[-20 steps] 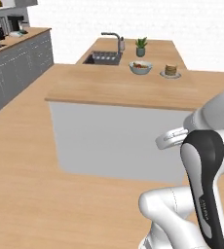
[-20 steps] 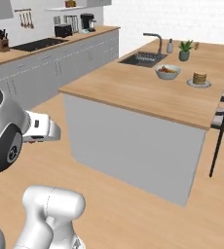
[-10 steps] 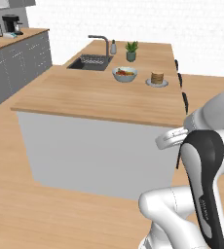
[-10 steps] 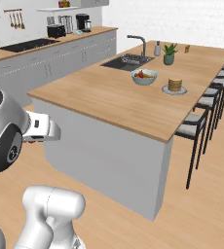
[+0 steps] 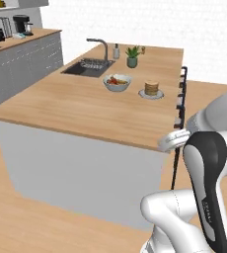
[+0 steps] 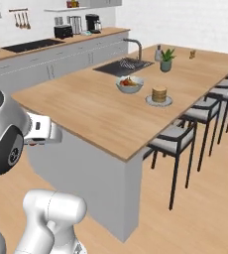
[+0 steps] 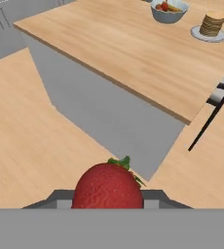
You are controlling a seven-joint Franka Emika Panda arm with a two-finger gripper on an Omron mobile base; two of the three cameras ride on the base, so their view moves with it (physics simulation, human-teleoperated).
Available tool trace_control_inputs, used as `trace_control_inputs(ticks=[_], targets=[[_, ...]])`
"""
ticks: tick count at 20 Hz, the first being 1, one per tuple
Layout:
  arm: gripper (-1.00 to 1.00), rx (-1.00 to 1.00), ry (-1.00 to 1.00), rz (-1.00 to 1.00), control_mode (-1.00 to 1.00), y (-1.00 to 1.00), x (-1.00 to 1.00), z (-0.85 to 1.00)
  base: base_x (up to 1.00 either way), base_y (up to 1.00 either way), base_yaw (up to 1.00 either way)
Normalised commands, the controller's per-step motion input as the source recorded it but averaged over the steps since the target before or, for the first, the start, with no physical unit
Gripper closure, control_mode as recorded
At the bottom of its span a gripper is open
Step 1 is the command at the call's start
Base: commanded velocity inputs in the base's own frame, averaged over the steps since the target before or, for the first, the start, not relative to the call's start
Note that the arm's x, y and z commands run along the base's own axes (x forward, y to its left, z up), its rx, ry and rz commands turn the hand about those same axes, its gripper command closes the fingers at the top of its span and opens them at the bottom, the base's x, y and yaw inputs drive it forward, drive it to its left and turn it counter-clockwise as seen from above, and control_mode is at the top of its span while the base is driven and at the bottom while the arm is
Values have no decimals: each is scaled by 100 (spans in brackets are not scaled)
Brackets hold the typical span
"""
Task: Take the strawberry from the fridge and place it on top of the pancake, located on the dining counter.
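A red strawberry (image 7: pixel 108 187) with a small green leafy cap sits clamped between the jaws of the gripper (image 7: pixel 108 198), held low in front of the hand camera above the wood floor (image 7: pixel 31 121). The white arm (image 5: pixel 207 183) stands short of the near corner of the dining counter (image 5: pixel 81 106), whose pale grey base (image 7: pixel 109 112) faces the robot. Along the counter's right side, dark-framed stools (image 6: pixel 178 144) with grey seats are tucked under the wood top. Farther along the top, toward the right edge, the pancake (image 6: pixel 159 94) rests as a short tan stack on a pale plate (image 6: pixel 150 101). Just to its left stands a grey bowl (image 6: pixel 130 84) holding red and yellow fruit. Beyond these lie the sink (image 5: pixel 88 66) with its curved tap (image 5: pixel 101 45), a small potted plant (image 5: pixel 132 55) and a pale bottle (image 5: pixel 116 51). Across the aisle on the far left, grey wall cabinets (image 6: pixel 46 69) carry a coffee maker (image 6: pixel 92 23).
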Motion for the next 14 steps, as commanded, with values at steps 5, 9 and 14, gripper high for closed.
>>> trace_control_inputs(ticks=[5,9,14], targets=[[100,0,0,0,100,0,0,0,27,-100,29],[100,0,0,0,100,0,0,0,21,-100,33],[100,0,0,0,100,0,0,0,29,-100,35]])
